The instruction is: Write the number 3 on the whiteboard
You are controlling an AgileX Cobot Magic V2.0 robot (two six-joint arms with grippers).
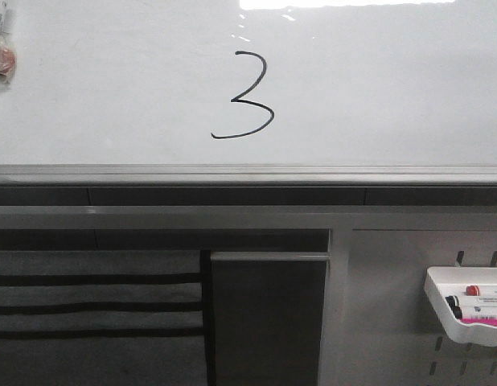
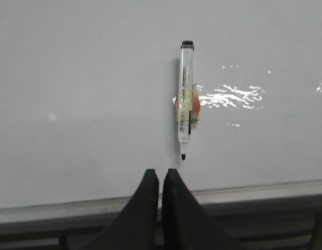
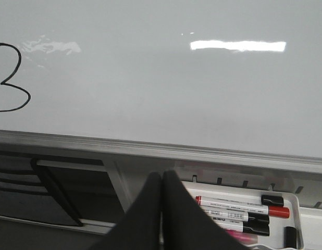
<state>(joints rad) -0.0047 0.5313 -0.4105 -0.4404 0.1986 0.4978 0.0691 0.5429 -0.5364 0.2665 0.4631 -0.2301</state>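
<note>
A thin black number 3 (image 1: 244, 96) with a long curved tail is drawn on the glossy whiteboard (image 1: 377, 96); part of it also shows in the right wrist view (image 3: 12, 78). A marker (image 2: 186, 99) with a black tip hangs upright on the whiteboard (image 2: 88, 94), stuck there by an orange and yellow holder, and shows at the board's far left in the front view (image 1: 2, 56). My left gripper (image 2: 161, 174) is shut and empty, a little below the marker's tip. My right gripper (image 3: 161, 177) is shut and empty, in front of the board's lower rail. Neither gripper shows in the front view.
A grey metal rail (image 1: 248, 173) runs under the board. A white tray (image 1: 466, 310) with several markers (image 3: 239, 208) hangs on the grey pegboard panel (image 1: 393, 322) at the lower right. A dark slotted rack (image 1: 96, 305) and a dark panel (image 1: 269, 318) are below.
</note>
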